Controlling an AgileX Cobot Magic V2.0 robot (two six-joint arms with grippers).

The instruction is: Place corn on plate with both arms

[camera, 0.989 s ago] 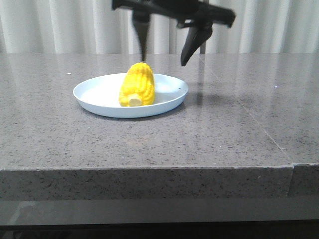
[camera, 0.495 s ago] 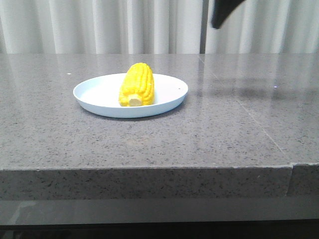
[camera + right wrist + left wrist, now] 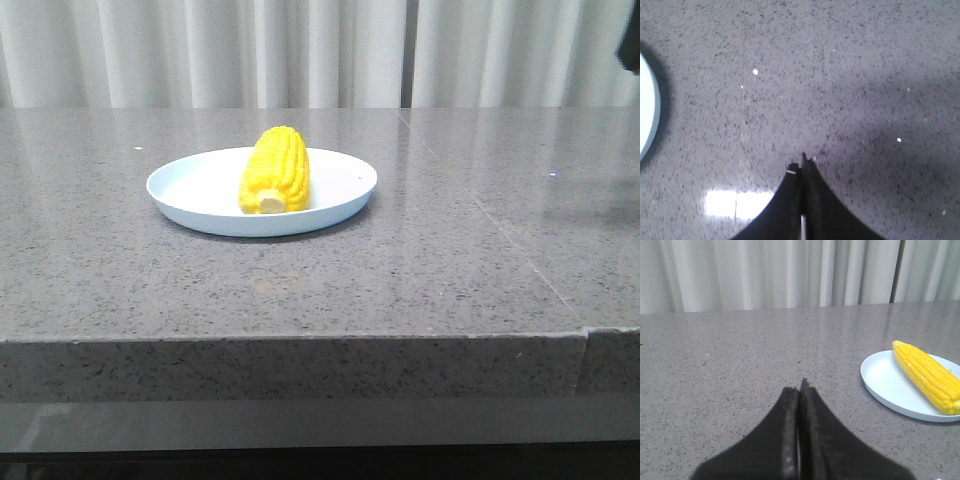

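The yellow corn (image 3: 275, 170) lies on the pale blue-white plate (image 3: 200, 195), its cream stub end toward the camera. Corn (image 3: 925, 374) and plate (image 3: 890, 387) also show in the left wrist view. My left gripper (image 3: 800, 390) is shut and empty over bare table, apart from the plate. My right gripper (image 3: 801, 167) is shut and empty above bare table, with only the plate's rim (image 3: 650, 115) at the view's edge. In the front view a dark bit of the right arm (image 3: 630, 45) shows at the right edge.
The grey speckled stone table (image 3: 450, 260) has a seam running back on the right side and a front edge near the camera. White curtains (image 3: 200, 50) hang behind the table.
The right gripper has lifted away from above the plate and swung off to the right, nearly out of the front view. The corn and plate have not moved.
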